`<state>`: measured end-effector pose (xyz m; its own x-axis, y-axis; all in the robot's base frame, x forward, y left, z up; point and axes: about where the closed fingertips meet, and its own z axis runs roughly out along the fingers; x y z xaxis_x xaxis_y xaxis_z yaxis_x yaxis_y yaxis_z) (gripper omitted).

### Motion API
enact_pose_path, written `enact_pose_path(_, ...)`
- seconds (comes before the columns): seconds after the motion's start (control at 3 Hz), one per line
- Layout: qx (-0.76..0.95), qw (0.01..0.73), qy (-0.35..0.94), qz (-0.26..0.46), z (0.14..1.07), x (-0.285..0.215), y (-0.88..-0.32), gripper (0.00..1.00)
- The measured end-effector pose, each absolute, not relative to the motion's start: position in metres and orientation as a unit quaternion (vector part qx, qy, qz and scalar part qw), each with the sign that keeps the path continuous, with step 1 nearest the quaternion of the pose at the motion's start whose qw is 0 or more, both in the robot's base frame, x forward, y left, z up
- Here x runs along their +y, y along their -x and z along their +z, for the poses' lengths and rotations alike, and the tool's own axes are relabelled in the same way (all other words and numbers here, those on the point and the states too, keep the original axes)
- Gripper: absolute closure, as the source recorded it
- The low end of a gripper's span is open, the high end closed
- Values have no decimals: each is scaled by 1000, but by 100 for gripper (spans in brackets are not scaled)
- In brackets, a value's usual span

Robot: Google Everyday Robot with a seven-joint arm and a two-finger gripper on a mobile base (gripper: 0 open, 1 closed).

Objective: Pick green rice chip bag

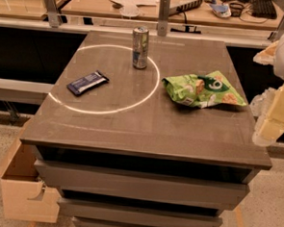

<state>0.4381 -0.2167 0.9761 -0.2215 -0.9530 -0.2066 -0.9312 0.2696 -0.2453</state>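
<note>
We see the green rice chip bag (201, 91) lying crumpled on the right side of the desk (131, 129), its dark round logo unreadable. The jaws, on the pale arm (276, 116), hang just off the desk's right edge, near the bag; they are fully open.

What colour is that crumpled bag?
Camera view: the bag is light green with white patches and dark green logo; the gripper hangs to its right.

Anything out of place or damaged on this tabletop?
Nothing spilled or toppled. The green rice chip bag lies crumpled, right of the white ring; the can stands upright. The hand hangs beside the table's right edge.
</note>
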Motion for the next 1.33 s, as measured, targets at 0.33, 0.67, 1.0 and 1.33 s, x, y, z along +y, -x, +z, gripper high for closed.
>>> enact_pose_path(0.33,781,159,603,-34,976,-217,-438,0)
enact_pose_path(0.67,786,187,589,-20,972,-224,-466,0)
enact_pose_path(1.0,784,195,590,-1,957,-226,-502,0)
enact_pose_path(1.33,776,190,601,21,927,-223,-542,0)
